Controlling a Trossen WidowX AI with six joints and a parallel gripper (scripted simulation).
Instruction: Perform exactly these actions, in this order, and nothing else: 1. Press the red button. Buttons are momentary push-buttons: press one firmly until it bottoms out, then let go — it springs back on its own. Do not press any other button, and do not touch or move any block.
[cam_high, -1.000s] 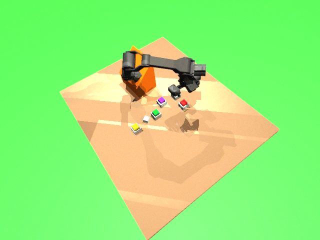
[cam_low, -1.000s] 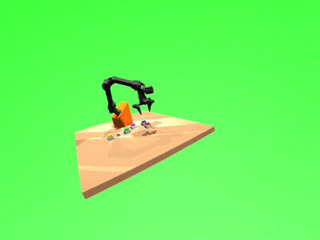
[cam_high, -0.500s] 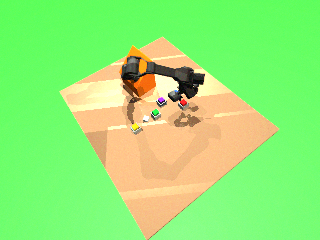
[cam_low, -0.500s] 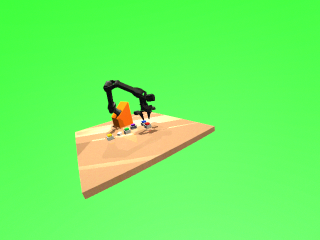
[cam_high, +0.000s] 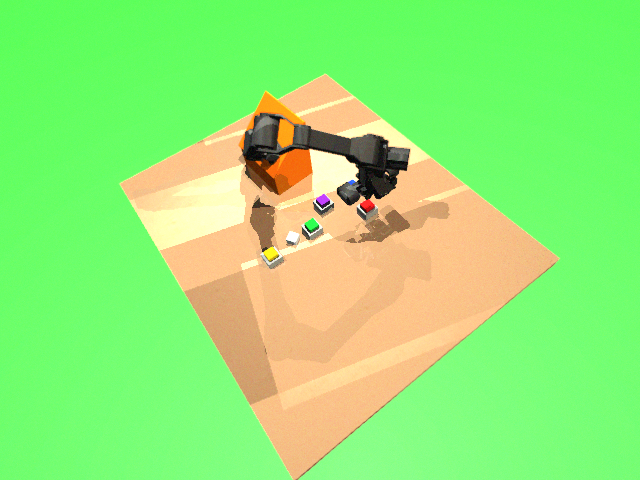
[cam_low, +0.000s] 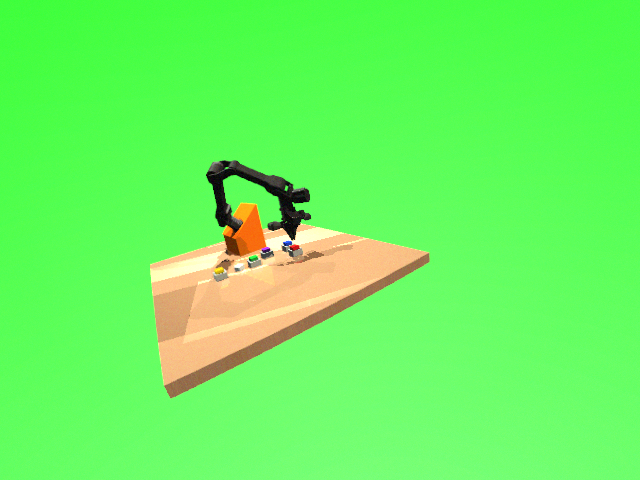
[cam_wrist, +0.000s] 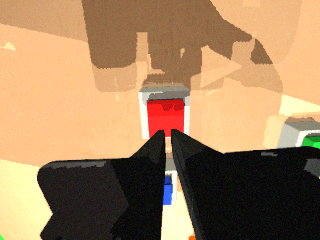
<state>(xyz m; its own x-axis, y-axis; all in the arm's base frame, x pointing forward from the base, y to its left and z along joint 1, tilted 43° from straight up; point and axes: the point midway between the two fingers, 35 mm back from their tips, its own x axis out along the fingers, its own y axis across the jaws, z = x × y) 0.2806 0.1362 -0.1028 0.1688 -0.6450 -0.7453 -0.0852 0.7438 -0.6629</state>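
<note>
in the top view, going from left to right, the yellow button (cam_high: 270, 254) sits lowest at the left, then the small white block (cam_high: 292, 237), the green button (cam_high: 311, 226), the purple button (cam_high: 323, 200), and at the right end the red button (cam_high: 367, 206), with the blue button (cam_high: 352, 182) at about 11 o'clock from it, half hidden under the arm. the gripper (cam_high: 373, 194) hangs just above the red button, at about 12 o'clock from it in this view. in the exterior view it points downward over the red button (cam_low: 294, 248) with a gap between the tips and the cap, so i judge the press is not yet made. to do the step well, i think the arm should go straight down, keeping the tips over the middle of the red cap, push until it stops, then lift straight up; any drift toward 11 o'clock risks the blue button, which is the nearest neighbour. in the wrist view the gripper (cam_wrist: 168, 134) has its fingers nearly together, with only a thin slit between them, and it holds nothing; the tips lie over the near edge of the red button (cam_wrist: 166, 116).
</note>
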